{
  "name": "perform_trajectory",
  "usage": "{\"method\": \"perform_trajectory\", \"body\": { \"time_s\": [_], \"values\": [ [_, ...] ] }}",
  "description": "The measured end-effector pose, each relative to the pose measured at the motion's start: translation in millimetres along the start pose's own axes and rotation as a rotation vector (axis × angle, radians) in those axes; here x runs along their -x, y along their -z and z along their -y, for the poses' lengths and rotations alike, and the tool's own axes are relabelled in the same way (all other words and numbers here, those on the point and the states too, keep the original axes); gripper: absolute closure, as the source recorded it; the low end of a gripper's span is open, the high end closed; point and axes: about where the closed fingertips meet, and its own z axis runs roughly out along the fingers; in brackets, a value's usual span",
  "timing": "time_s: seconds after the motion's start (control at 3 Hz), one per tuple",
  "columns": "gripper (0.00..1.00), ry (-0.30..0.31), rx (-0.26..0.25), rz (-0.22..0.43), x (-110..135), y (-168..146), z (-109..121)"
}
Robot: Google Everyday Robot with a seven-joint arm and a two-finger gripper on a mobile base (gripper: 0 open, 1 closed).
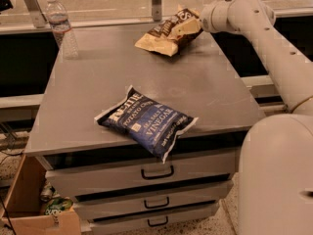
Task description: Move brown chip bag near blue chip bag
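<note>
The brown chip bag (164,33) lies at the far edge of the grey table (98,87), with its right end raised. My gripper (190,27) reaches in from the right and is open at that right end; a pale finger (186,29) lies across the bag. The blue chip bag (146,121) lies flat near the table's front edge, well in front of the brown bag and apart from it. One of its corners hangs over the front edge.
A clear water bottle (61,26) stands at the table's far left corner. Drawers (156,173) sit below the tabletop. A cardboard box (34,204) is on the floor at the left. My arm (274,48) and base (276,175) fill the right side.
</note>
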Motion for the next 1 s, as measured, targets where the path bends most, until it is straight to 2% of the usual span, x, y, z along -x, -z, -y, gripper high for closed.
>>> {"method": "perform_trajectory", "body": {
  "time_s": [0.33, 0.67, 1.0],
  "values": [
    [0.00, -0.049, 0.018, -0.023, -14.1, -12.1, -1.0],
    [0.15, -0.077, 0.012, -0.056, -25.5, -12.1, 4.2],
    [0.39, -0.083, -0.002, -0.083, -30.3, -7.9, 8.4]
  ]
}}
